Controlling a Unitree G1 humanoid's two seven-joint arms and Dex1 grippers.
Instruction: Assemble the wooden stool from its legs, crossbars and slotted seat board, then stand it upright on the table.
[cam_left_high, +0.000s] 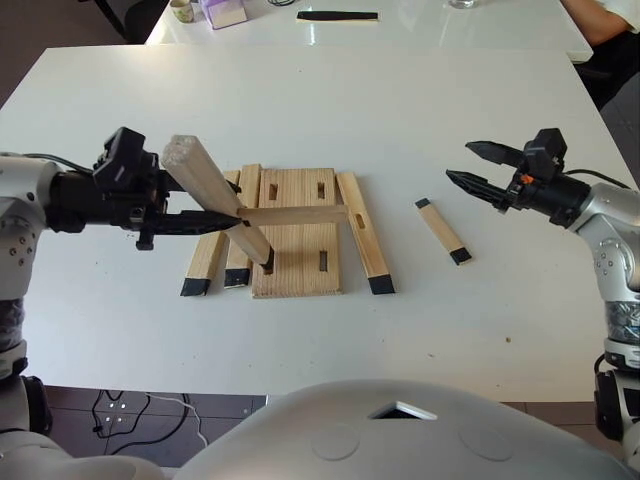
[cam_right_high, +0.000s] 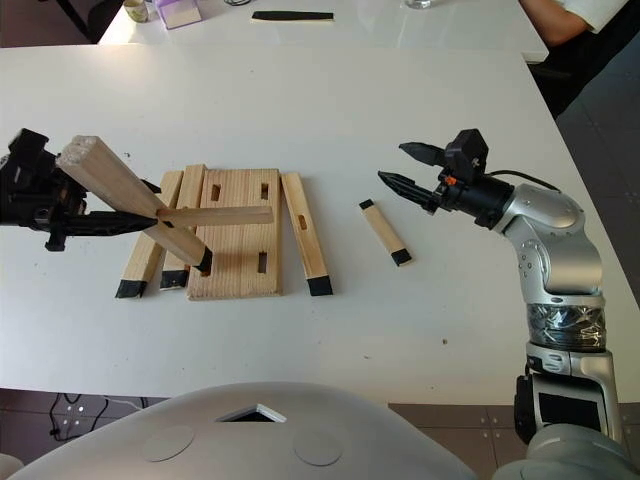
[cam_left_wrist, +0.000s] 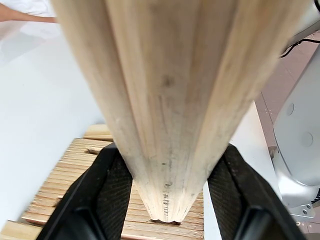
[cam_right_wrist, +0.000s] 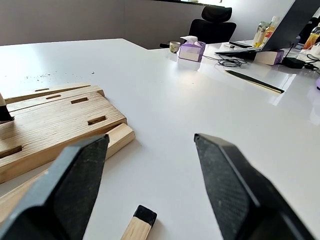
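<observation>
The slotted seat board (cam_left_high: 300, 255) lies flat in the middle of the white table. My left gripper (cam_left_high: 222, 215) is shut on a wooden leg (cam_left_high: 205, 180), held tilted with its lower end in a slot at the board's near left corner. A crossbar (cam_left_high: 300, 213) sticks out sideways from that leg over the board. In the left wrist view the leg (cam_left_wrist: 170, 100) sits between the black fingers (cam_left_wrist: 107, 200). Two legs (cam_left_high: 208, 262) lie left of the board and one leg (cam_left_high: 364, 235) lies right of it. A loose crossbar (cam_left_high: 442, 231) lies farther right. My right gripper (cam_left_high: 470, 166) hovers open above and behind that crossbar.
A second white table (cam_left_high: 420, 25) stands behind, carrying a purple tissue box (cam_left_high: 222, 12), a cup (cam_left_high: 181, 10) and a black strip (cam_left_high: 337, 16). Bare tabletop (cam_left_high: 330, 110) stretches behind the board and along the near edge.
</observation>
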